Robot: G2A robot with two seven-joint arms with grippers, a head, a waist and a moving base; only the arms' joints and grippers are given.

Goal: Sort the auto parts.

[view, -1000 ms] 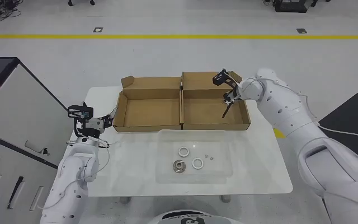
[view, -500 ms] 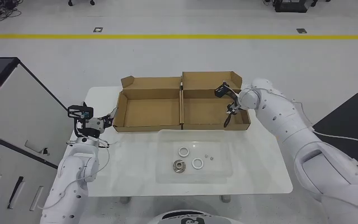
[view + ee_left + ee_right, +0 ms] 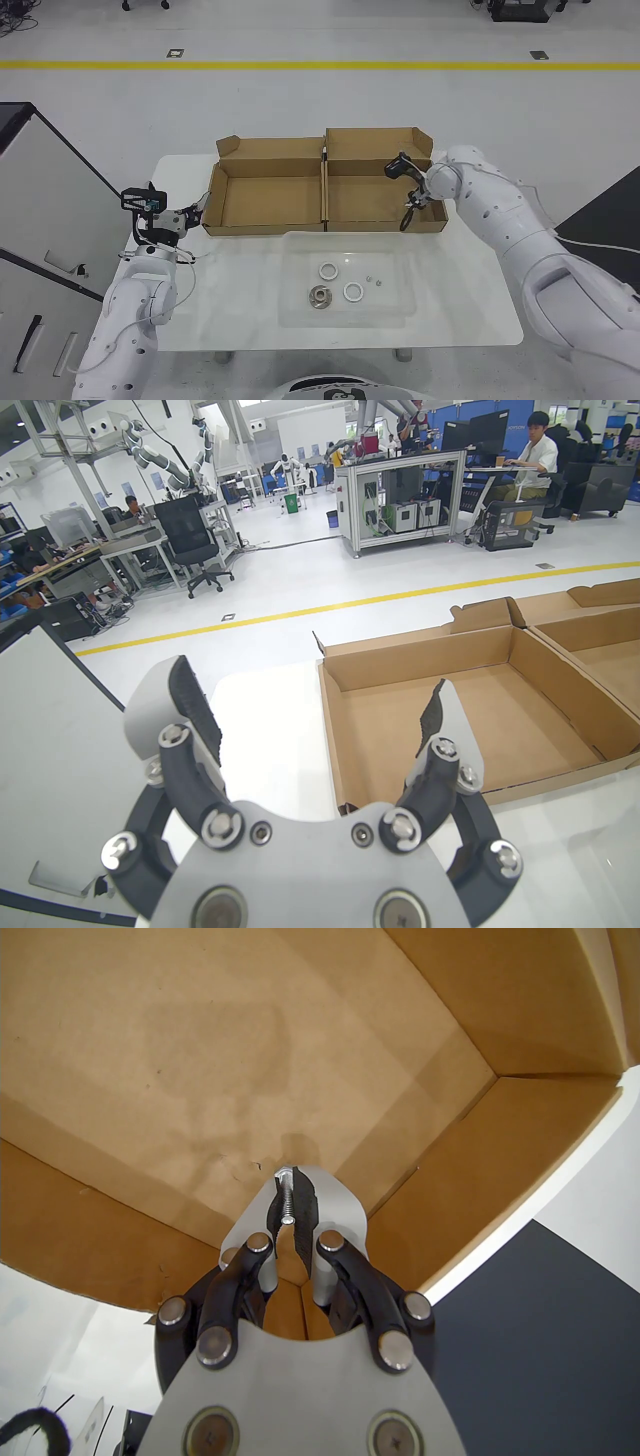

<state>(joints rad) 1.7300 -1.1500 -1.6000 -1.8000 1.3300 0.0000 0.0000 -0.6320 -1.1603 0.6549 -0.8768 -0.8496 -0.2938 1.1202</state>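
My right gripper (image 3: 290,1200) is shut on a small threaded bolt (image 3: 286,1198), low inside the right cardboard box (image 3: 200,1053) near its front right corner. In the top view that gripper (image 3: 405,218) hangs over the right box (image 3: 430,220). My left gripper (image 3: 320,720) stands open with nothing between its fingers, at the table's left end beside the left cardboard box (image 3: 450,710); from above the left gripper (image 3: 192,215) is just left of the left box (image 3: 214,190). A clear tray (image 3: 295,300) holds two white rings (image 3: 328,270) (image 3: 353,292), a metal hub (image 3: 319,296) and small bits.
The two open boxes sit side by side at the back of the white table (image 3: 240,290). The clear tray lies in front of them at the middle. A grey cabinet (image 3: 40,200) stands left of the table.
My right gripper has come down and toward the front right corner of the right box with the bolt still held. The left arm has kept still.
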